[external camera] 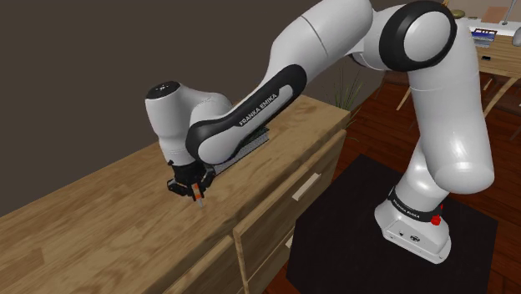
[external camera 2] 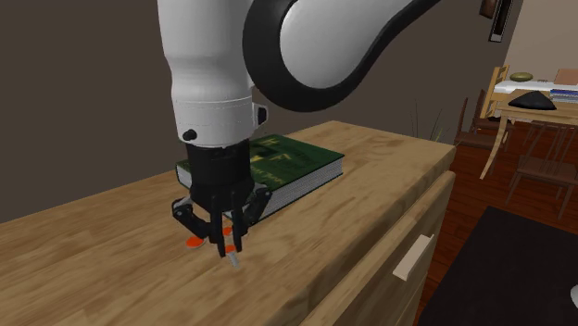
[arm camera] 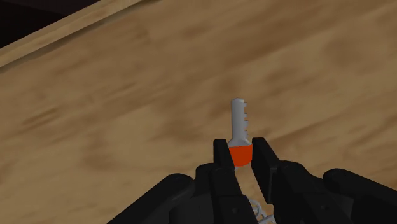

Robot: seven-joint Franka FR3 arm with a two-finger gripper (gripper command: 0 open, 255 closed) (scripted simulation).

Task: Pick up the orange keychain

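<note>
The orange keychain [arm camera: 240, 154] is a silver key with an orange head. My black gripper [arm camera: 240, 149] is shut on that orange head, and the toothed blade points away from the fingers [arm camera: 221, 153] over the wooden top. From the second exterior view the gripper [external camera 2: 222, 236] points straight down, with the keychain [external camera 2: 219, 248] between its tips and the blade tip at or just above the wood. An orange bit shows beside the fingers. The shoulder view places the gripper [external camera: 194, 188] and keychain [external camera: 199, 199] near the front edge of the wooden cabinet top [external camera: 100, 225].
A green book [external camera 2: 287, 162] lies flat on the top just behind the gripper, partly hidden by the arm [external camera: 250, 117] in the shoulder view. The cabinet has drawers with handles [external camera 2: 414, 257]. A black mat [external camera: 351, 234] lies under the stand [external camera: 413, 225]. A table and chairs stand far off.
</note>
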